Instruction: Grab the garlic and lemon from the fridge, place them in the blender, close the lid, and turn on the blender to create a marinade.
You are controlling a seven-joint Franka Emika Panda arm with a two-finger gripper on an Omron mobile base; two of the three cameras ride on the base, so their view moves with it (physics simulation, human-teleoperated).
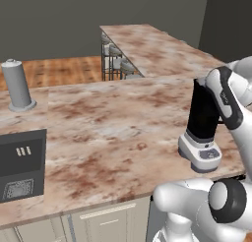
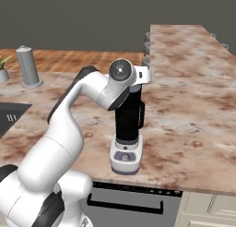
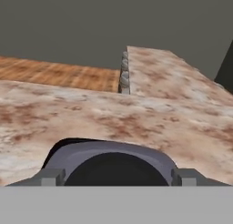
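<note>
gripper spread around the lid on top of the blender

the blender (image 1: 202, 125) stands upright on the marbled brown counter (image 1: 108, 128), near its front edge, with its black jar on a light grey-white base and the round button facing forward. in the right base view the blender (image 2: 127, 129) shows its side handle on the right of the jar.

the white arm (image 2: 69, 124) bends over the counter and brings its wrist to the top of the jar. the hand itself is partly hidden behind the arm's joints in both base views.

in the hand view the lid (image 3: 111, 161), a blue-grey rounded cap with a black round centre, lies directly under the camera. the gripper (image 3: 118, 177) has its two fingertips (image 3: 50, 176) standing apart, one at each side of the lid, level with its rim. whether the tips touch the lid cannot be told.

a plain grey cylinder canister (image 1: 17, 86) stands upright on the far left of the counter, well apart from the blender. a dark sink is set into the counter at the left front. a second counter run (image 1: 157, 49) extends away behind the blender.
</note>
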